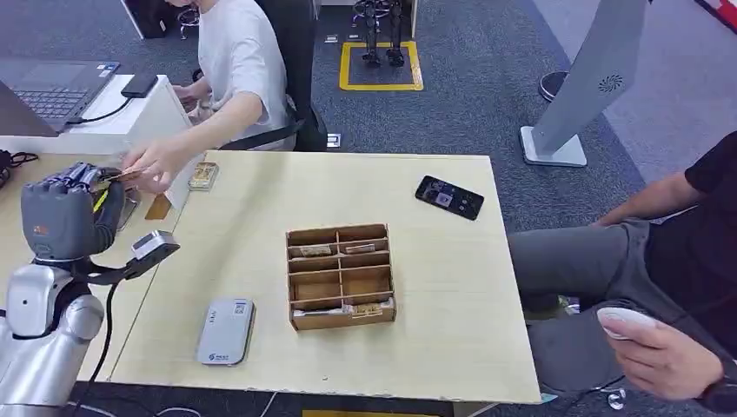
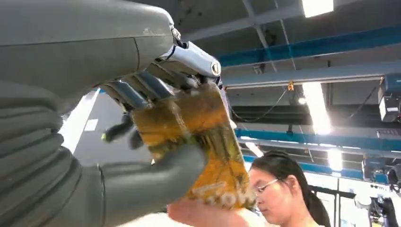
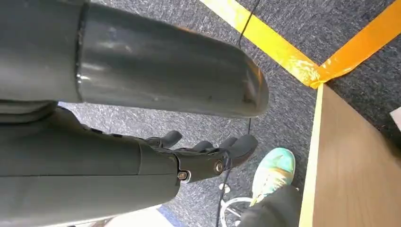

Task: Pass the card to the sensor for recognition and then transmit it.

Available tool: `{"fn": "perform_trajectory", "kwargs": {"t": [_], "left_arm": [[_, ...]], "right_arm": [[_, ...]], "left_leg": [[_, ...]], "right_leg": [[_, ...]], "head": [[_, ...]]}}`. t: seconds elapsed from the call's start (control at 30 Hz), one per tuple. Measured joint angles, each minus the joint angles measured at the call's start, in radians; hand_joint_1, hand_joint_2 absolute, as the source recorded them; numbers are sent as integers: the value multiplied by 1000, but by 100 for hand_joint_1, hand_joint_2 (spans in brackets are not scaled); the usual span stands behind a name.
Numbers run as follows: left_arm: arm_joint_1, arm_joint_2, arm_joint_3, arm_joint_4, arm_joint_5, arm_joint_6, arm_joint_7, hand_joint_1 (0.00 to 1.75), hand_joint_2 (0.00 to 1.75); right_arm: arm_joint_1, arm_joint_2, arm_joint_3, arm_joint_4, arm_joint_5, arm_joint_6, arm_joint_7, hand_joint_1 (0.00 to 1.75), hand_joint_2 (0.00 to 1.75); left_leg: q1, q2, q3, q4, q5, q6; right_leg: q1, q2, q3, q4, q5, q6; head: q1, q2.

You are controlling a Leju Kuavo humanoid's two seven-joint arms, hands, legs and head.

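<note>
I see my left hand (image 1: 65, 213) raised beyond the table's (image 1: 434, 261) left edge, thumb and fingers pinching the orange card (image 2: 203, 142) — a person's hand (image 1: 156, 165) touches the card's far end. My right hand (image 3: 208, 153) hangs over the carpet, fingers loosely apart, holding nothing.
</note>
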Motion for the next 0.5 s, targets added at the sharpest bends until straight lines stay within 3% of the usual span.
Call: {"fn": "perform_trajectory", "kwargs": {"t": [0.13,0.33,0.5], "left_arm": [[0,-1,-2,0,29,-10,-6,0,175],[-2,-3,-20,0,48,-141,52,0,175],[2,-6,-31,0,76,-187,56,0,175]], "right_arm": [[3,0,11,0,-2,-1,1,0,0],[12,0,22,-6,-19,-8,6,0,0],[25,0,34,-26,-34,-2,9,0,0]], "left_leg": [[0,0,0,0,0,0],[0,0,0,0,0,0],[0,0,0,0,0,0]], "right_leg": [[0,0,0,0,0,0],[0,0,0,0,0,0],[0,0,0,0,0,0]], "head": [[0,0],[0,0],[0,0]]}}
